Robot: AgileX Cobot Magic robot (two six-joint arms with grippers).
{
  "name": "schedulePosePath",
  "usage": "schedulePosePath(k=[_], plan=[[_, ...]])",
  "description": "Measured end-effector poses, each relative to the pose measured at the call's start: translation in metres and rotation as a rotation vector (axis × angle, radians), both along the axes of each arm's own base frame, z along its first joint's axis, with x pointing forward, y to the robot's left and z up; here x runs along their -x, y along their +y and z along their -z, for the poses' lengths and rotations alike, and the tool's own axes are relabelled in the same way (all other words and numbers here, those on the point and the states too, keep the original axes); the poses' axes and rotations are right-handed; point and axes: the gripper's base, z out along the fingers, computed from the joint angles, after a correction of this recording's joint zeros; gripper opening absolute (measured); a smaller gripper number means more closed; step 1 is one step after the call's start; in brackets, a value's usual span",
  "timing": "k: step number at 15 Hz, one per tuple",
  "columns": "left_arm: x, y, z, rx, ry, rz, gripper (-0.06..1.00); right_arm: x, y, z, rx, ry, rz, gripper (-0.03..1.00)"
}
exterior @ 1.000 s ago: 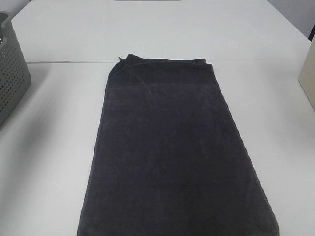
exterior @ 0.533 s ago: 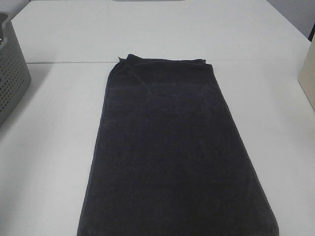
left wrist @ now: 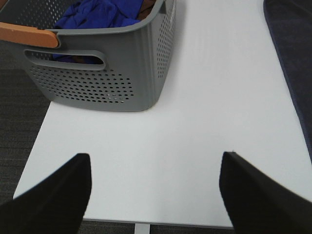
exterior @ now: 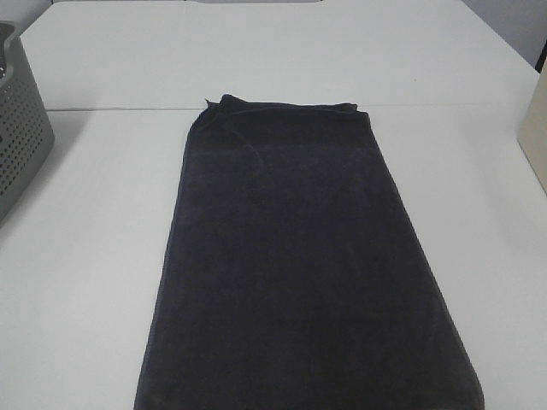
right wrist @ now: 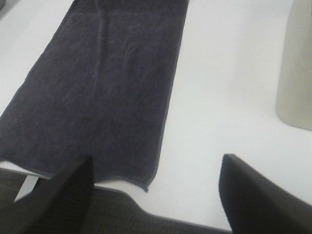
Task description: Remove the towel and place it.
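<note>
White tabletop (exterior: 102, 256) fills the room's working area, and on it the large dark charcoal-navy terry-cloth towel (exterior: 299, 273) lies spread flat down the middle, its far end slightly rumpled, its near end reaching the table's front edge. Both claws hang back at that near edge: the left gripper (left wrist: 155, 192) stands spread over bare table with nothing between its fingers, and the right gripper (right wrist: 155, 192) is likewise spread and empty, just beside the towel's near corner.

To lift the cloth cleanly, I'd say each claw should take a near corner, pinching the hem, not the flat pile, and raise both together so it doesn't drag.

Off to the left sits a grey perforated plastic basket (left wrist: 122, 63) with an orange handle (left wrist: 27, 35), holding crumpled bright blue fabric (left wrist: 102, 14). A beige container (right wrist: 296, 68) stands at the right; its contents are hidden.
</note>
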Motion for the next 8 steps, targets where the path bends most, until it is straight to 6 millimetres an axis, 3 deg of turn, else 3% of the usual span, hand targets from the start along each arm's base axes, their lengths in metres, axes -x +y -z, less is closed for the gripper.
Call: schedulePosePath(k=[2, 6, 8], plan=[[0.001, -0.004, 0.001, 0.023, 0.001, 0.036, 0.69, 0.013, -0.005, 0.013, 0.023, -0.069, 0.025, 0.7], [-0.014, -0.012, 0.013, 0.095, -0.042, 0.104, 0.69, -0.001, -0.003, 0.046, 0.103, 0.04, -0.03, 0.7], [-0.016, -0.013, 0.012, 0.099, -0.055, 0.12, 0.69, -0.003, -0.001, 0.05, 0.099, 0.049, -0.054, 0.7]])
